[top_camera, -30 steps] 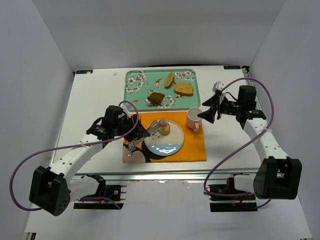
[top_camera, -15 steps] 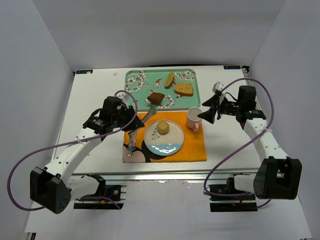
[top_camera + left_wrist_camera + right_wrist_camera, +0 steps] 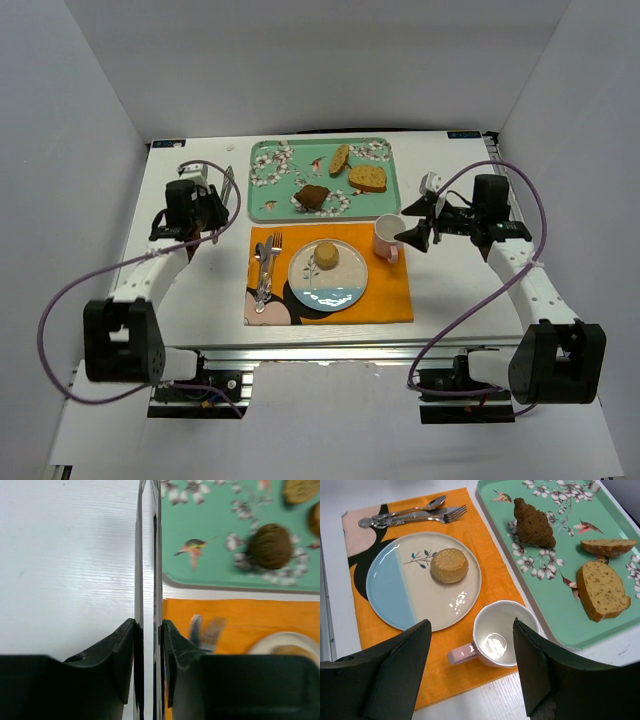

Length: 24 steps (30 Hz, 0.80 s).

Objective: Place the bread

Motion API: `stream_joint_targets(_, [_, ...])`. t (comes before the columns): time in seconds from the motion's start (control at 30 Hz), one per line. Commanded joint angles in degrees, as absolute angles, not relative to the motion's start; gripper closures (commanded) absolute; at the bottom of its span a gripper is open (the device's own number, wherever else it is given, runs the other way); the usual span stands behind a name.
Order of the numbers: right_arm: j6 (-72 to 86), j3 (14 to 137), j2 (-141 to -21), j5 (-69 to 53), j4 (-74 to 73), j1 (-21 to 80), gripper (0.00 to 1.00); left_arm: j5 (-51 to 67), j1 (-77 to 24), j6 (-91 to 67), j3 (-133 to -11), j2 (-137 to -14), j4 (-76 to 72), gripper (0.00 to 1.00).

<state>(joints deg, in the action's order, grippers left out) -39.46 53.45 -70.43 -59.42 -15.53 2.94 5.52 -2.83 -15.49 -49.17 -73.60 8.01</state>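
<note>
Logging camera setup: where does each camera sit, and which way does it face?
Top external: above, behind the bases, looking down on the table; left gripper, right gripper show.
Left wrist: looks across the table toward the tray; its fingers clamp tongs.
Right wrist: looks down on mug, plate, bread; open fingers show.
Shared: every view shows the tray.
</note>
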Motion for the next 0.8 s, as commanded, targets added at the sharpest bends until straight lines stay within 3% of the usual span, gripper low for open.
stream_joint_targets(0.0, [-45.52,54.4,-68.56,-57.67,-18.28,5.36,0.29,7.02,-0.1,-5.11,-49.57,-81.61,-2.01,0.61])
stream_joint_targets(0.37, [-46.06,54.05,-67.5,-52.13,-19.34,9.31,0.28,8.79,4.83,-5.53,-49.39,-95.97,-6.06,0.53])
stream_joint_targets(0.43, [-43.18,54.05,-67.5,-50.1,-18.2,9.67,0.21,8.61,5.01,-6.06,-49.39,-96.59,-5.63,0.51])
stream_joint_targets(0.47, [-41.76,54.23,-67.33,-49.49,-17.76,9.75,0.12,8.18,5.01,-6.15,-49.22,-96.77,-5.45,0.5])
stream_joint_targets(0.53, [-34.6,54.14,-66.98,-45.64,-14.35,10.45,0.11,7.82,5.27,-6.24,-48.78,-96.51,-4.83,0.41])
stream_joint_targets(0.6, [-30.34,54.4,-66.97,-36.8,-12.57,11.95,0.11,7.39,5.45,-6.24,-48.25,-95.2,-4.4,0.24])
stream_joint_targets(0.67, [-28.48,55.63,-67.24,-31.05,-13.09,14.57,0.11,7.3,5.54,-6.42,-47.12,-93.7,-4.31,0.23])
stream_joint_targets(0.77, [-26.21,56.77,-67.06,-22.26,-11.61,16.69,0.11,7.03,5.8,-7.56,-46.15,-89.66,-4.31,0.09])
